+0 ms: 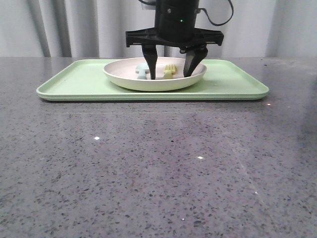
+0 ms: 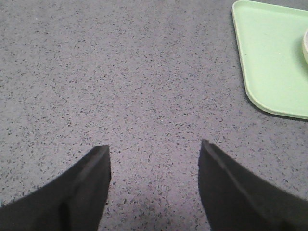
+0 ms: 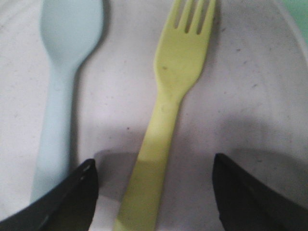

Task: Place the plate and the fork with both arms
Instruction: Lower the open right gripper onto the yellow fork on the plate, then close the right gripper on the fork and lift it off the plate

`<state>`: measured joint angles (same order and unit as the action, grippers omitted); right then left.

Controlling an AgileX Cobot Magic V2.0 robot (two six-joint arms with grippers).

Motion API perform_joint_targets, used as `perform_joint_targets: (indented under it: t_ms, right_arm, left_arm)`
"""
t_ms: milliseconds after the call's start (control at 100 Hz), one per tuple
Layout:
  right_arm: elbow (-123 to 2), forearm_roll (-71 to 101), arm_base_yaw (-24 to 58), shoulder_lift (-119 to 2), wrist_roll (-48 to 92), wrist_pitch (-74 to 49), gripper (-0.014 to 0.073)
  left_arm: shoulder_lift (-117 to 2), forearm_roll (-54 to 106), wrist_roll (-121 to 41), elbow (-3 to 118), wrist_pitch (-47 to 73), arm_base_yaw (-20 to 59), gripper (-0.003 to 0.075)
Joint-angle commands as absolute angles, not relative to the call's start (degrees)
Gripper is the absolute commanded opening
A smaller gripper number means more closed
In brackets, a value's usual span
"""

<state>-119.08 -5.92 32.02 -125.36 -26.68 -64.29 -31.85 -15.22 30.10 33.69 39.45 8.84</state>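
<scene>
The right gripper [image 1: 171,67] hangs inside the cream plate [image 1: 124,74], which sits on the light-green tray [image 1: 74,79]; its jaws are spread wide, empty, straddling the yellow fork [image 3: 171,106]. The fork lies flat in the plate, parallel to the pale blue spoon [image 3: 65,77] just beside it. To grip well, I judge it should centre on the fork's handle, descend until the fingertips almost meet the plate, and close squarely without catching the spoon. The left gripper [image 2: 154,187] hovers parted and empty over the speckled grey surface [image 2: 120,72] beside the tray's corner.
</scene>
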Motion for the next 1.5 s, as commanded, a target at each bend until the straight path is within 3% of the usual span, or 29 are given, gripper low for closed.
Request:
perform_joint_targets:
  t_ms: [0, 150, 370, 560, 1490]
  right_arm:
    - [-120.88, -5.82, 31.79, -122.45, -26.66, -63.24, 0.0509]
    - [-120.88, -5.58, 31.79, -122.45, -26.66, -63.45, 0.0480]
    - [-120.88, -5.58, 31.79, -122.45, -26.66, -64.08, 0.0211]
    - [-120.88, -5.54, 31.79, -122.45, -26.67, -64.34, 0.0097]
    - [-121.14, -5.65, 31.02, -115.29, -26.72, -65.82, 0.0073]
  left_arm:
    - [-32.08, -15.67, 30.69, 35.10, 35.96, 8.78, 0.0399]
    - [-32.08, -15.67, 30.69, 35.10, 35.96, 8.78, 0.0399]
    - [-32.08, -15.67, 30.69, 35.10, 35.96, 8.78, 0.0399]
    - [-32.08, -15.67, 30.69, 35.10, 35.96, 8.78, 0.0399]
    - [-32.08, -15.67, 30.69, 35.10, 35.96, 8.78, 0.0399]
